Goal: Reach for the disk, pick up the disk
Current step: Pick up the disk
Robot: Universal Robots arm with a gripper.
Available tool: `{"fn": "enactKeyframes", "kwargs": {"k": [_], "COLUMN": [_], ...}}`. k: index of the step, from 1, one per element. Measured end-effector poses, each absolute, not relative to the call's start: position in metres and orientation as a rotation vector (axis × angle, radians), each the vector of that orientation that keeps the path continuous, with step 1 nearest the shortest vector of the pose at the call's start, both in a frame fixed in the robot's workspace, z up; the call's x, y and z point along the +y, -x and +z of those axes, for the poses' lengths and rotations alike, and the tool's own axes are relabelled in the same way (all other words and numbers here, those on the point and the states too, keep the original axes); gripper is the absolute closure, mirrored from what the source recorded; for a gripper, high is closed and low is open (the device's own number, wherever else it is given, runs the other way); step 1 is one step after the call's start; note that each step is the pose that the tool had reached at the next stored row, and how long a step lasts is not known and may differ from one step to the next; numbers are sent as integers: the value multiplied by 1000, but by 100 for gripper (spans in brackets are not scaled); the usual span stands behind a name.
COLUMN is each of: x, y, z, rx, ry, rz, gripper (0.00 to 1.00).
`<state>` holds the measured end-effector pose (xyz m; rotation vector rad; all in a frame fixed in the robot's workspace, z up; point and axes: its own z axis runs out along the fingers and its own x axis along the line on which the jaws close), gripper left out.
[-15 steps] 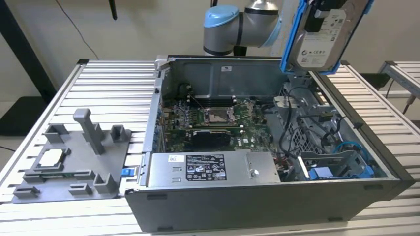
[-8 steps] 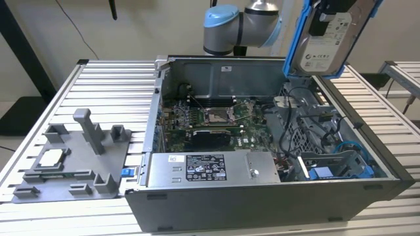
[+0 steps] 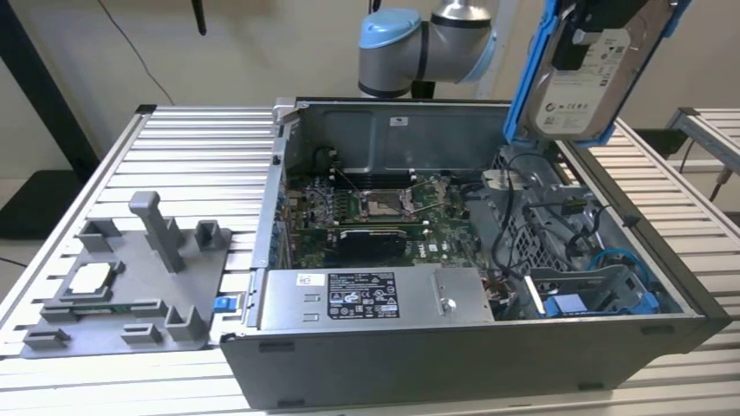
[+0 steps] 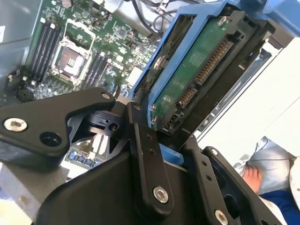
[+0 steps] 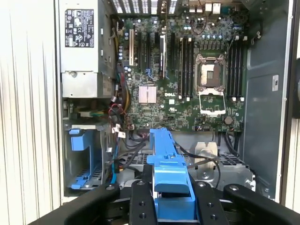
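The end effector (image 4: pixel 157 140) is clamped on the disk (image 3: pixel 584 82), holding it high above the open computer case (image 3: pixel 463 364). The pick-up looks done.

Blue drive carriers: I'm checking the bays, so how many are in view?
2. One frames the disk held in the gripper above the case; one bare blue bracket sits in a bay. Others may be hidden.
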<state>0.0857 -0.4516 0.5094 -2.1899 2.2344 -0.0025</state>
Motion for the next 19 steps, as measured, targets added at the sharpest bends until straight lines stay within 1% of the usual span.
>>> {"fn": "enactKeyframes", "kwargs": {"k": [19], "x": [-487], "y": [-87], "z": [509], "rx": [2236], "ry": [2191], "rz": [1], "gripper": [100]}}
